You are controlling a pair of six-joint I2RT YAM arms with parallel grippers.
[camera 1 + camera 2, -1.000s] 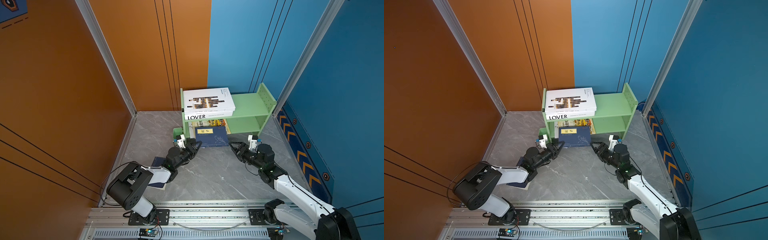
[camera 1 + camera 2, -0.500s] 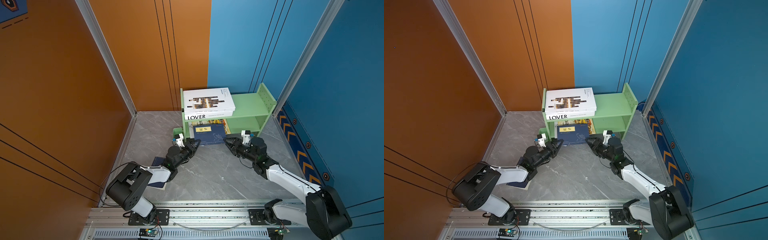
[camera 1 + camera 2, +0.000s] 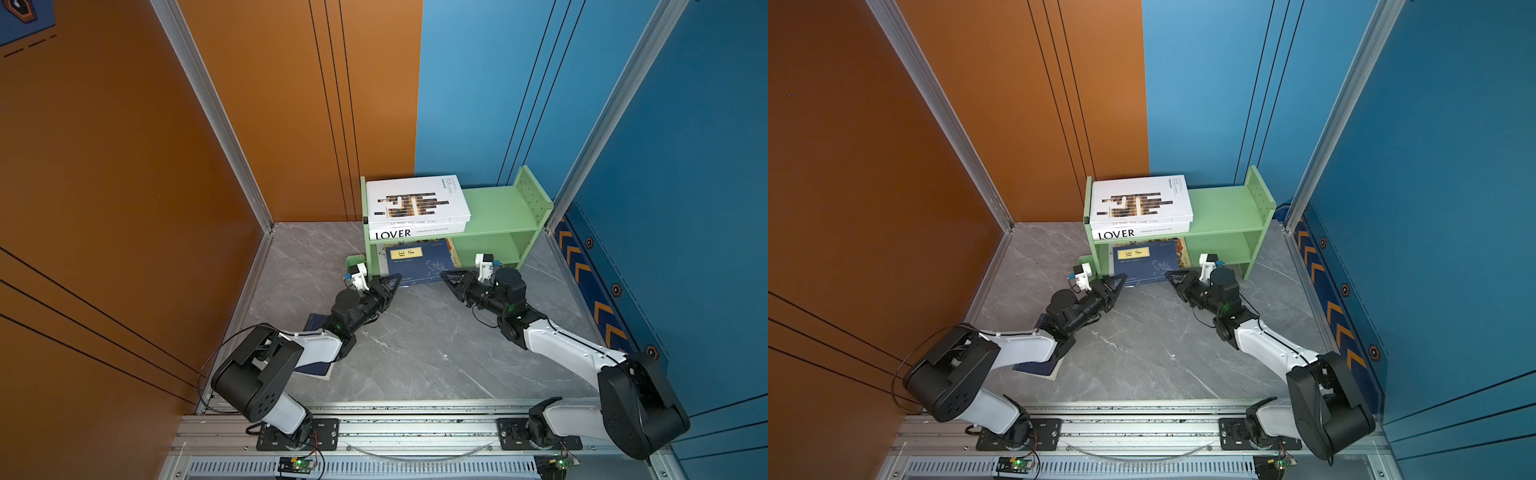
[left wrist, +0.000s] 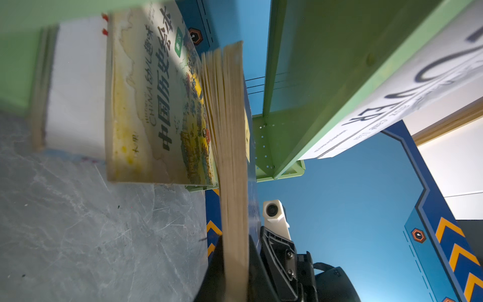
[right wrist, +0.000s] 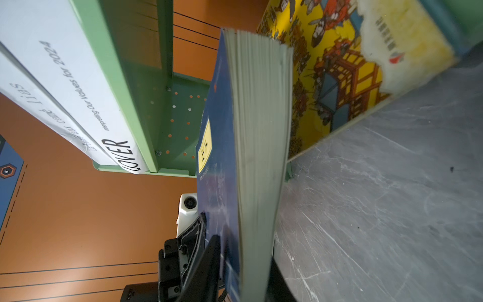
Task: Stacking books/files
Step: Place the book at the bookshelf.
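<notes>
My left gripper holds a navy yellow-labelled book (image 3: 417, 259) (image 3: 1142, 262) by a front corner, at the mouth of the lower compartment of the green shelf (image 3: 498, 203). My left gripper (image 3: 392, 280) (image 4: 234, 251) is shut on its left corner and my right gripper (image 3: 446, 276) (image 5: 245, 256) is still closing on its right corner. Below it lies the yellow picture book (image 4: 156, 104) (image 5: 339, 65), on a thin pale book (image 4: 75, 86). On the shelf top the white book with brown-black bars (image 3: 415, 201) rests on the thick LOVER book (image 3: 415, 232).
A second navy book (image 3: 311, 370) (image 3: 1034, 368) lies on the grey floor, partly under my left arm. Orange walls close in the left and back, blue walls the right. The right half of the shelf top (image 3: 1221, 208) is bare.
My right gripper has moved in to the navy book's right front corner and is closing on it. The left gripper has kept its grip, and the book has edged toward the shelf.
</notes>
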